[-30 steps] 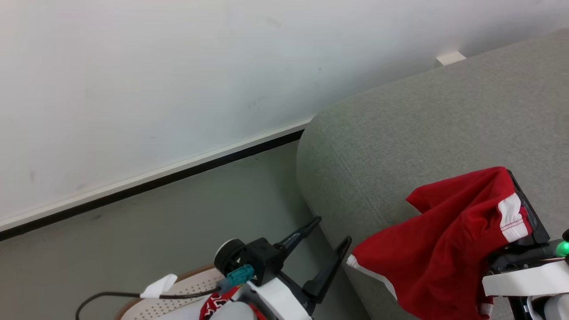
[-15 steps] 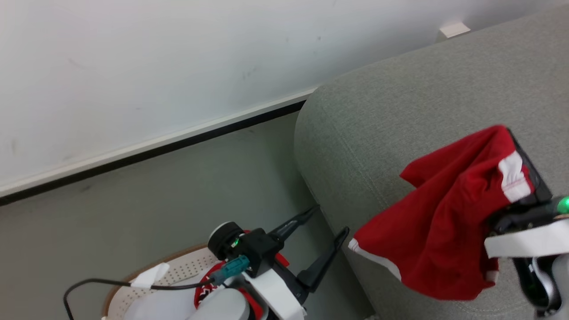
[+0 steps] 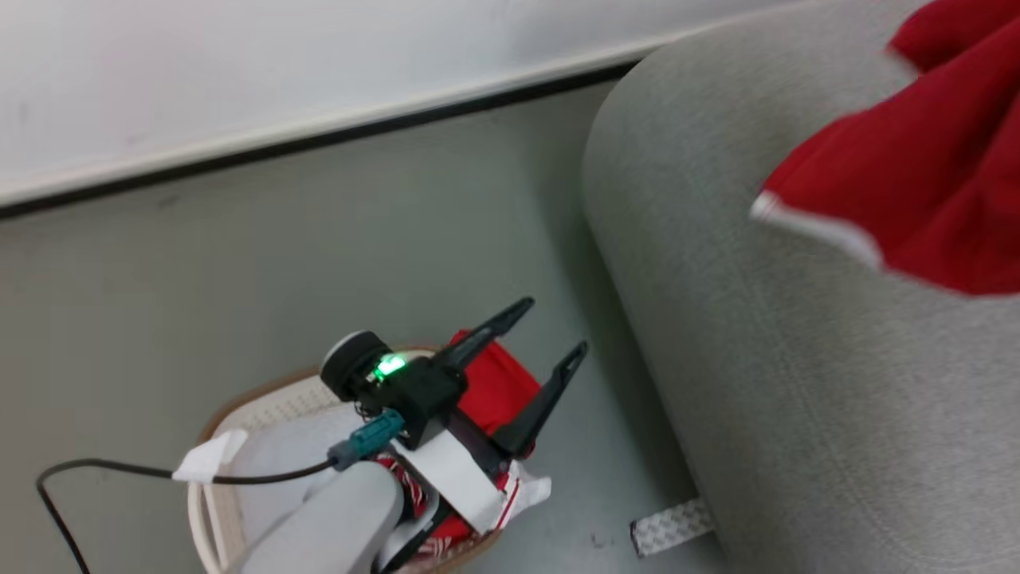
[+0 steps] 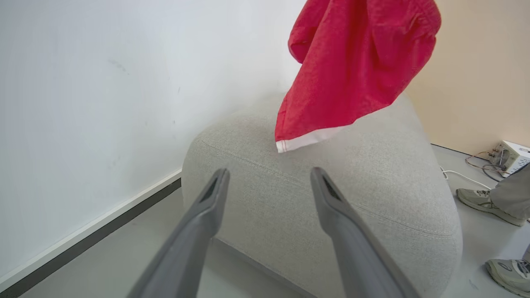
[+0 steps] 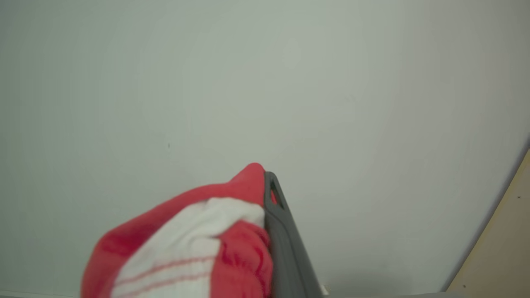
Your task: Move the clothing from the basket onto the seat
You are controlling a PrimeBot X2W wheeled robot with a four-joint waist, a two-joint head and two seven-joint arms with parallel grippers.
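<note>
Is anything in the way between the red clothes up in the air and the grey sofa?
No, nothing I can see. The red clothes hang over the grey sofa with only air between them. A person's shoe is on the floor beside the sofa, out of the way.

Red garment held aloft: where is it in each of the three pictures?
Head view: red garment at the top right corner, above the sofa.
Left wrist view: garment top centre, hanging over the sofa.
Right wrist view: garment bottom, left of centre, against a dark finger.
Shared landmark: the white wall.
</note>
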